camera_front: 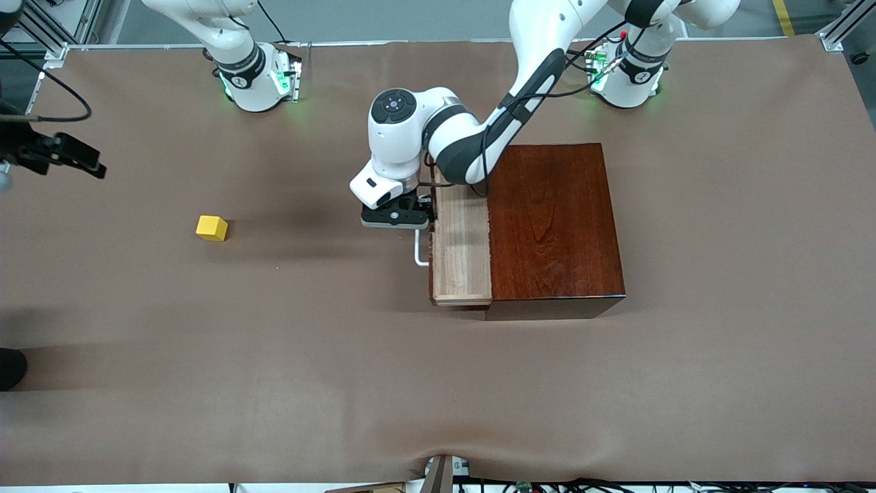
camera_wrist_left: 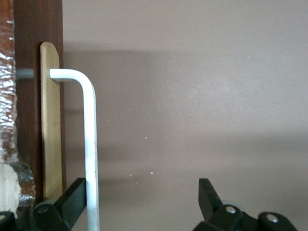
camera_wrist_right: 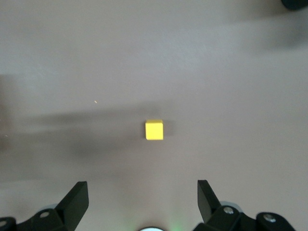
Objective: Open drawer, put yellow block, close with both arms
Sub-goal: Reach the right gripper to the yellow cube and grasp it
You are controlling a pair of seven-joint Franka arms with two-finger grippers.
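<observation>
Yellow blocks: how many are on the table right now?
1. The yellow block lies on the bare table toward the right arm's end, well apart from the drawer, which is partly open. Its hidden inside part could conceal another.

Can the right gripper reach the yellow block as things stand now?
Probably yes: the right gripper is open above bare table, and the yellow block lies alone, nothing beside it.

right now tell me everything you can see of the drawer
The drawer is a pale light-wood tray, slid partly out of the glossy reddish-brown box toward the right arm's end of the table. What shows of its inside holds nothing. A white U-shaped bar handle stands off its front. The left hand is open around that bar, one finger against it.
</observation>
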